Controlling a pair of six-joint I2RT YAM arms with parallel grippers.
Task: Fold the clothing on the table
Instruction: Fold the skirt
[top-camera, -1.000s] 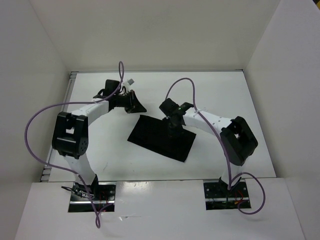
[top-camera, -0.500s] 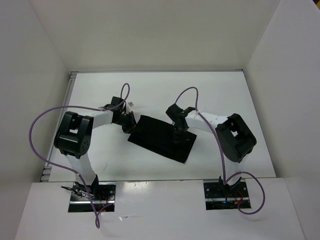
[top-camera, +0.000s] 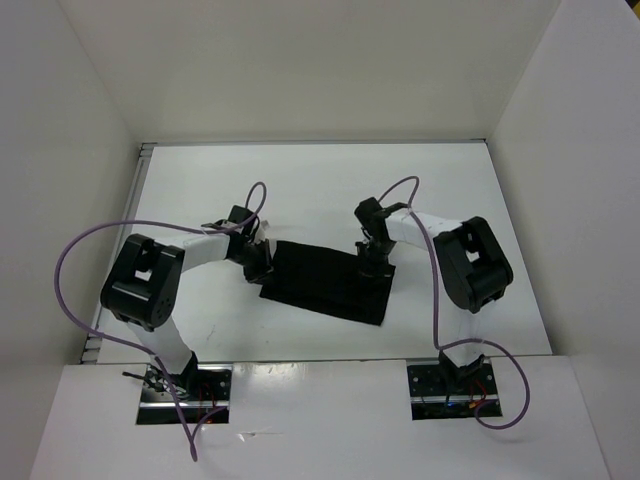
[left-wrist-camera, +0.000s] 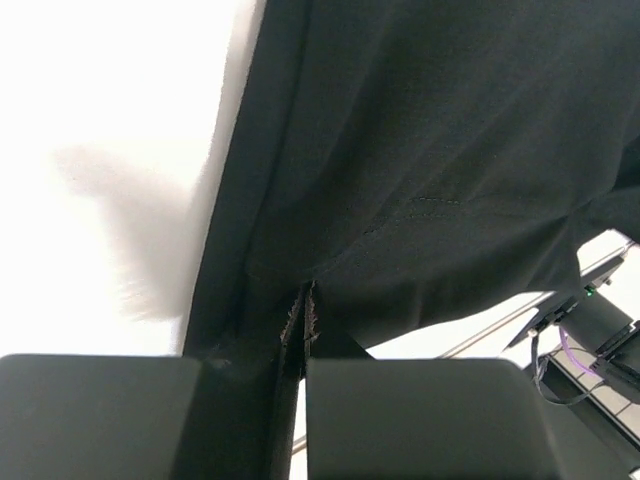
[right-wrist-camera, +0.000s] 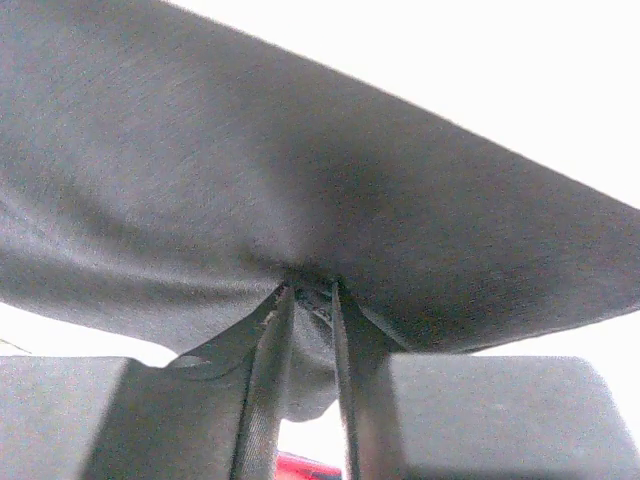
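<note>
Closely seen from its own wrist camera, the left gripper (left-wrist-camera: 303, 300) is pressed on the clothing (left-wrist-camera: 420, 170). Its two fingers (left-wrist-camera: 420, 420) are shut with no fabric between them, and small creases are drawn into the cloth where it is pressed. The right gripper (right-wrist-camera: 308, 292) is slightly open on the same garment. No cloth is nipped between its pads, and the garment is spread flat beneath them.

From the overhead view, the garment is seen as a compact, slanted dark rectangle near the middle of the white table (top-camera: 300, 180), lying between the two arms. The left gripper is placed at its left end and the right gripper at its far right corner, so both ends of the far side are touched at once. Purple cables (top-camera: 75, 255) are looped over each arm, and white walls (top-camera: 300, 70) are set around the surface.

No sleeves or loose flaps can be made out, and the outline is tidy. At least one fold is therefore judged to be done, though the number of layers underneath cannot be told. Straightening of the folded garment appears to be in hand — no edge is gripped to be carried across.
</note>
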